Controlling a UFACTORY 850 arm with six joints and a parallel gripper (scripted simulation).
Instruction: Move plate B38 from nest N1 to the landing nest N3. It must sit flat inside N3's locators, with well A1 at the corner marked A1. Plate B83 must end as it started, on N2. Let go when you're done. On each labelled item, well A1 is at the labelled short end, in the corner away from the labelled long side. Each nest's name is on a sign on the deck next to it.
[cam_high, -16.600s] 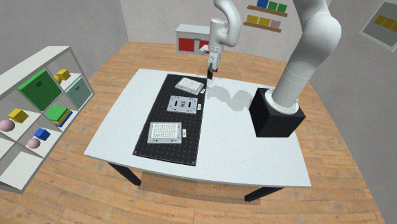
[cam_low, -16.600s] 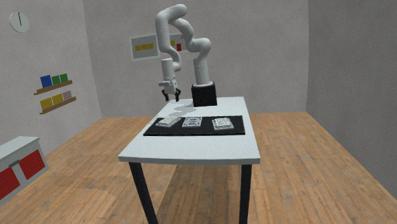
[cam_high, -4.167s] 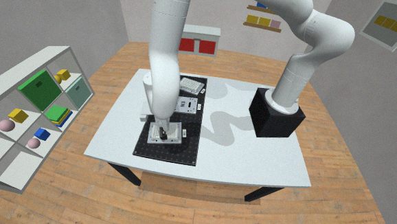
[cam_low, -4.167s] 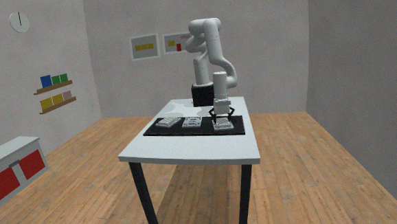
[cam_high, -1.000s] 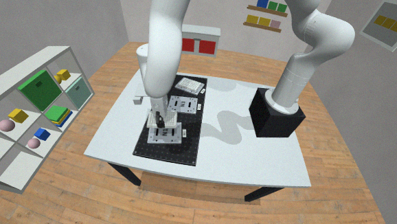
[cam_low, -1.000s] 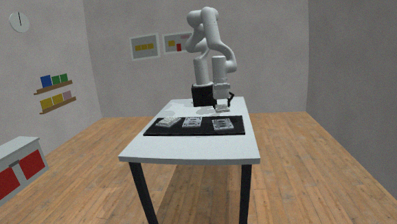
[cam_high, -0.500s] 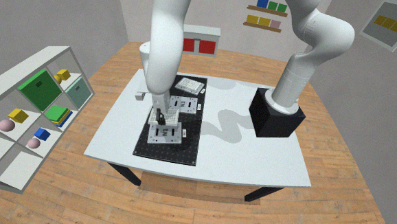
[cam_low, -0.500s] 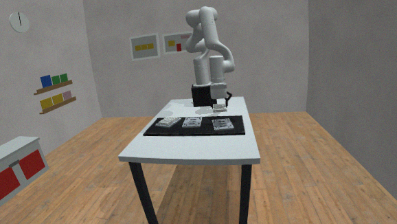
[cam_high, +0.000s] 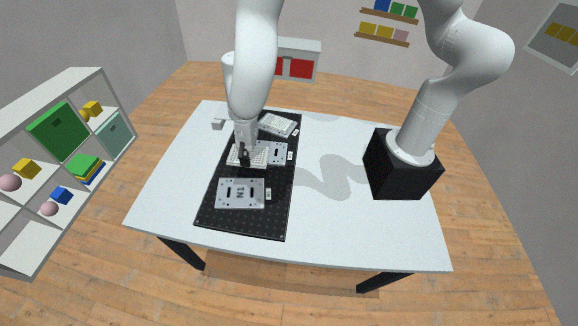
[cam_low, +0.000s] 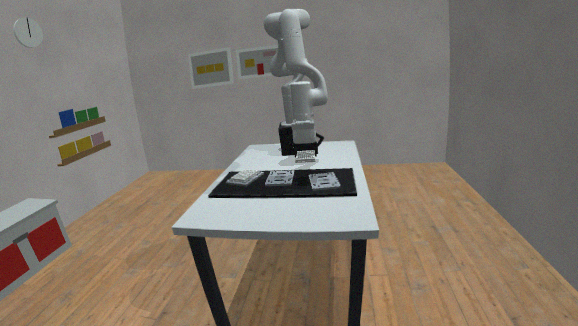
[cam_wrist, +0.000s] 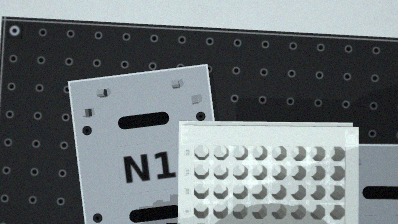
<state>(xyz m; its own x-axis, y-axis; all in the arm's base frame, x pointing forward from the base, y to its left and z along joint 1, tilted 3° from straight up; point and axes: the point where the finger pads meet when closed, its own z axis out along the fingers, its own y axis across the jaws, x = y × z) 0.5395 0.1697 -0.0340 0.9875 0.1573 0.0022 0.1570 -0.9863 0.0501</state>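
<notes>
Nearest us in the top view, nest N1 (cam_high: 240, 193) lies bare on the black deck (cam_high: 235, 225), its sign (cam_high: 268, 193) just beside it. Past it we see the gripper (cam_high: 244, 159) clamped on plate B38 (cam_high: 246, 156), carried in the air above the deck between N1 and the middle nest (cam_high: 278, 152), overlapping that nest's near edge. In the wrist view we see the plate (cam_wrist: 270, 170) partly covering N1 (cam_wrist: 140, 150). Farthest, a second plate (cam_high: 276, 124) sits on its nest
</notes>
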